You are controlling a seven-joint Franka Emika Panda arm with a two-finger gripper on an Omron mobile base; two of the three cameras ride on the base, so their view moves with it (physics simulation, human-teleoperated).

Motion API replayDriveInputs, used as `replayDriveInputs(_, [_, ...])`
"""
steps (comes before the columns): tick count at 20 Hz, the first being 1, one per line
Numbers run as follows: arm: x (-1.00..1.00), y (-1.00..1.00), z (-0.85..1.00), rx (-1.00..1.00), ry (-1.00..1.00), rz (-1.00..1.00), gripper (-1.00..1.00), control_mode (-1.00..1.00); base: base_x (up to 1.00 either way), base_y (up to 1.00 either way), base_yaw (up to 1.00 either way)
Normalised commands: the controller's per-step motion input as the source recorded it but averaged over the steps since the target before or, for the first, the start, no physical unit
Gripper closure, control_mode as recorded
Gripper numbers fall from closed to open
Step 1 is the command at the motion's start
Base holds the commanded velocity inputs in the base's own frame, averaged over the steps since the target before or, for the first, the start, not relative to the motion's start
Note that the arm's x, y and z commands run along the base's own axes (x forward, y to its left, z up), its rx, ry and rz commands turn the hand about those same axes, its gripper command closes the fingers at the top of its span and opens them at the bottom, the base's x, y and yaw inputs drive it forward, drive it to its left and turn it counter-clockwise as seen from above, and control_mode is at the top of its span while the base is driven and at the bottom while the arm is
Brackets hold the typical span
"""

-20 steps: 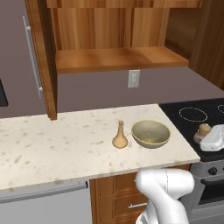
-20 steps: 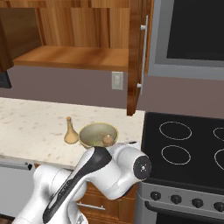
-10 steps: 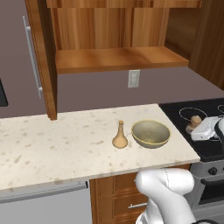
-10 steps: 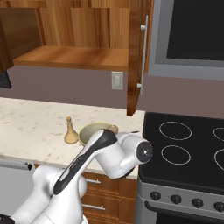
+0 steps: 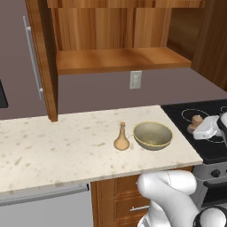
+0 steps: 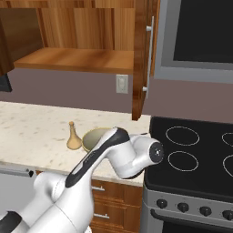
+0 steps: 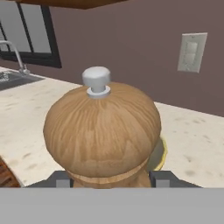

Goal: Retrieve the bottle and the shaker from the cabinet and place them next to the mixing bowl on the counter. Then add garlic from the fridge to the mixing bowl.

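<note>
the counter (image 5: 66, 150) is the landmark: on it the mixing bowl (image 5: 153, 135) is seen, the bottle (image 5: 122, 138) just beside it. the shaker (image 7: 103, 131) is clamped between the partly closed gripper (image 7: 109, 180), off the counter's stove end. the shaker delivery is judged in hand; a lowering beside the bowl is called for.

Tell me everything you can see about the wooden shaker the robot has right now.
The shaker is a rounded, dome-topped mill of light brown wood with visible grain, capped by a small grey-white knob. A narrower waist shows just below the dome. It stands upright between the dark fingers, which press its lower sides, so the gripper is shut on it. In the left base view it hangs over the black stovetop, to the right of the mixing bowl and the counter. Its base is hidden.
</note>
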Motion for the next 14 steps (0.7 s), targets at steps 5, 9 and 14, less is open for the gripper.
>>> replayDriveInputs(5, [0.27,0.00,-0.14,0.00,-0.01,0.12,1.00,-1.00,0.00,0.00,0.00])
replayDriveInputs(9, [0.18,-0.20,-0.04,0.00,0.00,0.20,1.00,-1.00,0.00,0.00,0.00])
replayDriveInputs(14, [0.09,-0.21,0.00,0.00,-0.04,0.25,1.00,-1.00,0.00,0.00,0.00])
